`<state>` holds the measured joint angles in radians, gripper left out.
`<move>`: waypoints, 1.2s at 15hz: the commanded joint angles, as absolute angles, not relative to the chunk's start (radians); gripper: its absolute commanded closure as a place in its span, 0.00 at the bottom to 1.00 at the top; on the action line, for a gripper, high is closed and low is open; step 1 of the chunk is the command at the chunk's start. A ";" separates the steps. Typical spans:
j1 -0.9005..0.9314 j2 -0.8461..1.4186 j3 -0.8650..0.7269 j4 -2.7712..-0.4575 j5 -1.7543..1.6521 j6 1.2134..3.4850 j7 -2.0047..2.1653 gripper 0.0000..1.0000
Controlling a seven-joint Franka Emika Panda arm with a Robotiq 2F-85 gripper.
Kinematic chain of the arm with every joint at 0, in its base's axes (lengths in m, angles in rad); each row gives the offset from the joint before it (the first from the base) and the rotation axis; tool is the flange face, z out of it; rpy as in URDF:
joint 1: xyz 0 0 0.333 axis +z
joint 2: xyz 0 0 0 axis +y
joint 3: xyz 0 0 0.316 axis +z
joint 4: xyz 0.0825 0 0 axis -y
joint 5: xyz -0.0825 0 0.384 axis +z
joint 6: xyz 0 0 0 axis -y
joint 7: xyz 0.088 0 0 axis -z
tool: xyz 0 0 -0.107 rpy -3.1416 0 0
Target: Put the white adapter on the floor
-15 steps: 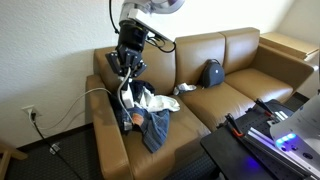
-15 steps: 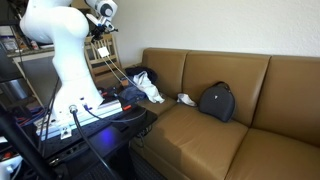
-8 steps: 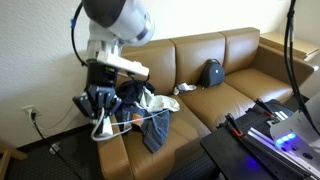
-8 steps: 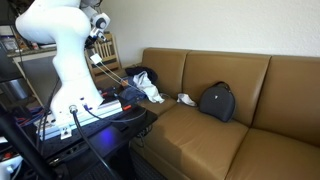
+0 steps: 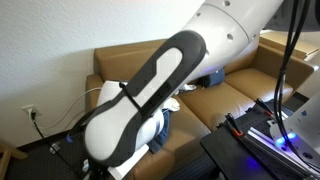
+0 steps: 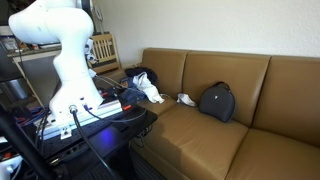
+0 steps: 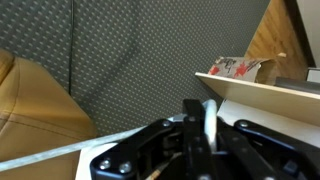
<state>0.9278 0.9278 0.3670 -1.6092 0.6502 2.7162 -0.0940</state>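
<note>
In the wrist view my gripper (image 7: 209, 128) is shut on the white cord (image 7: 209, 112), a bend of which stands upright between the black fingers. It hangs high above the dark grey carpeted floor (image 7: 130, 60), beside the tan sofa's side (image 7: 30, 110). In one exterior view the white arm (image 5: 160, 95) (image 6: 60, 50) reaches down past the sofa's armrest and the gripper is out of sight. The cord runs low on the left.
A pale wooden shelf (image 7: 270, 88) with small items stands close on the right of the wrist view. On the sofa (image 5: 245, 90) lie a dark blue clothes pile (image 6: 145, 85) and a black bag (image 6: 215, 100). A wall socket (image 5: 29, 112) sits low on the wall.
The arm has swung from above the sofa's armrest out and down beside the sofa towards the floor, with the cord still in the gripper. It now fills much of an exterior view.
</note>
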 commanded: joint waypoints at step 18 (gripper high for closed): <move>0.770 1.033 0.474 -1.570 0.306 2.908 0.024 1.00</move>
<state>0.7689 1.0082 0.4754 -1.5931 0.3566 2.9062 -0.0117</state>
